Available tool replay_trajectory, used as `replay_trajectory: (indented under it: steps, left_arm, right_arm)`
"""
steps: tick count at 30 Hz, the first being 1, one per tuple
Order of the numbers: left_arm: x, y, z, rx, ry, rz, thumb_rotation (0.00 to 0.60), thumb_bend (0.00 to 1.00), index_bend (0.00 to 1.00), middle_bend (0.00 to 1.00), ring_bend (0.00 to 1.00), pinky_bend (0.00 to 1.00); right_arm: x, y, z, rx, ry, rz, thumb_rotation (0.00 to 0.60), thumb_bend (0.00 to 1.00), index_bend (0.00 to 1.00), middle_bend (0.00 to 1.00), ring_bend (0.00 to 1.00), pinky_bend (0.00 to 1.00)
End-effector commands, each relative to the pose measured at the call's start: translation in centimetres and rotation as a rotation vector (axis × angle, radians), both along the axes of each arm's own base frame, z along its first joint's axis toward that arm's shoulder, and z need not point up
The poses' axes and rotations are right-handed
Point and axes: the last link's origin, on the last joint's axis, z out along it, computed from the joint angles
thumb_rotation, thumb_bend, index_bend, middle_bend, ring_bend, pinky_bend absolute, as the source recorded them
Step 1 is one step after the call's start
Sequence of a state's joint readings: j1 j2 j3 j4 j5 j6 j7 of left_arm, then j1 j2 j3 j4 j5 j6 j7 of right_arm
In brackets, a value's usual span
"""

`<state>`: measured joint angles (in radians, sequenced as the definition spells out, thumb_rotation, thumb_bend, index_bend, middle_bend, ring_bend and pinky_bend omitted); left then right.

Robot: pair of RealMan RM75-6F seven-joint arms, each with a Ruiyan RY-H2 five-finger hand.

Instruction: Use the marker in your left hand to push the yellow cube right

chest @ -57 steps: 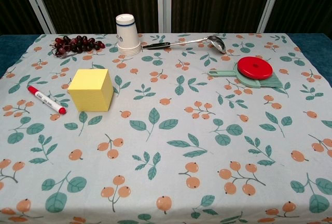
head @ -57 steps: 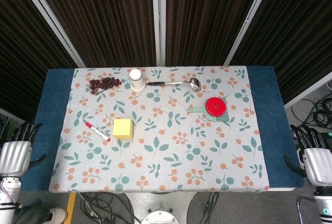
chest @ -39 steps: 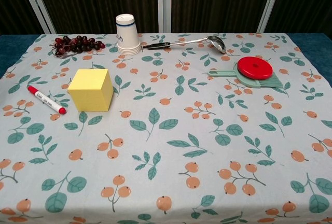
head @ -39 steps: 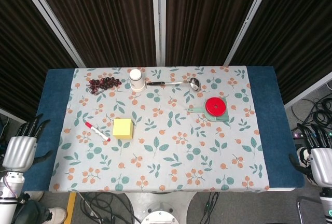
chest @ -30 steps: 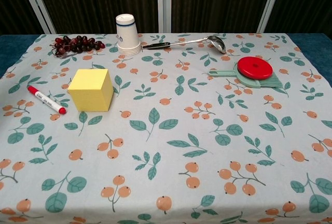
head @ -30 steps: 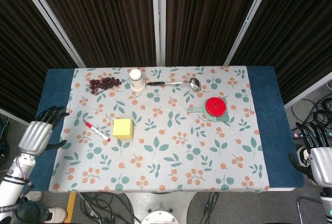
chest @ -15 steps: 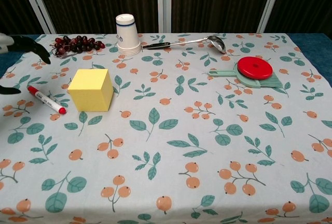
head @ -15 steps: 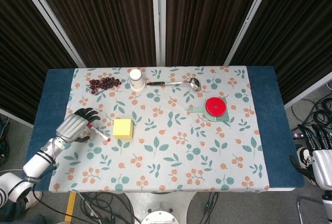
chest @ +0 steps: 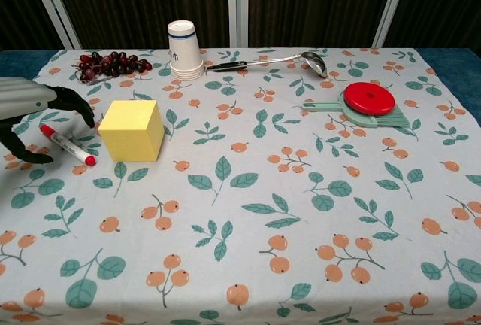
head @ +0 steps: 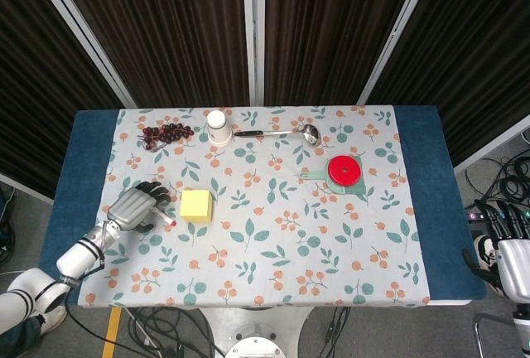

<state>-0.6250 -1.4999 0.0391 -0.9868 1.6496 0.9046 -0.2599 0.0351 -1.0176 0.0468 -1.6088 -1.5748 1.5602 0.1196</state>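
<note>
The yellow cube (head: 195,205) (chest: 132,130) sits on the floral cloth at the left of the table. A white marker with red ends (chest: 68,144) lies on the cloth just left of the cube; only its red tip (head: 170,222) and part of the white barrel show in the head view. My left hand (head: 137,206) (chest: 30,107) hovers over the marker's left part, fingers spread above it and thumb below it, holding nothing. My right hand (head: 512,260) hangs off the table's right front corner, fingers apart and empty.
A bunch of dark grapes (head: 166,133), an upturned paper cup (head: 217,126) and a metal ladle (head: 277,133) line the far edge. A red disc on a green holder (head: 345,171) lies at the right. Blue table strips (head: 422,167) flank the cloth.
My left hand has come from off the table's left front edge to over the marker. Marker, cube and right hand have stayed put.
</note>
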Motion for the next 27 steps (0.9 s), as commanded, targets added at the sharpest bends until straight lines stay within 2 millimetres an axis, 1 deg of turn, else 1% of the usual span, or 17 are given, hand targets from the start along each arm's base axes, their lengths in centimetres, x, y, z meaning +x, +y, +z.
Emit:
replay_trajectory:
  steps: [1, 10, 20, 27]
  left_arm:
    - [-0.2, 0.2, -0.3, -0.002, 0.005, 0.012, 0.600, 0.29, 0.35, 0.33, 0.16, 0.18]
    - [-0.6, -0.3, -0.2, -0.004, -0.012, 0.059, 0.600, 0.29, 0.41, 0.44, 0.23, 0.18]
    - [-1.0, -1.6, 0.1, 0.004, -0.011, 0.103, 0.600, 0.29, 0.43, 0.48, 0.25, 0.18]
    - [-0.6, -1.8, 0.1, 0.026, -0.017, 0.098, 0.600, 0.29, 0.45, 0.49, 0.26, 0.18]
  right_arm:
    - [-0.1, 0.0, 0.0, 0.000, 0.000, -0.004, 0.600, 0.22, 0.01, 0.13, 0.00, 0.07]
    - [-0.3, 0.0, 0.0, 0.002, -0.001, -0.009, 0.600, 0.22, 0.01, 0.13, 0.00, 0.07]
    - [-0.4, 0.2, 0.0, 0.000, -0.002, -0.008, 0.600, 0.22, 0.01, 0.13, 0.00, 0.07]
    - [-0.4, 0.2, -0.1, 0.002, -0.001, -0.008, 0.600, 0.22, 0.01, 0.13, 0.00, 0.07]
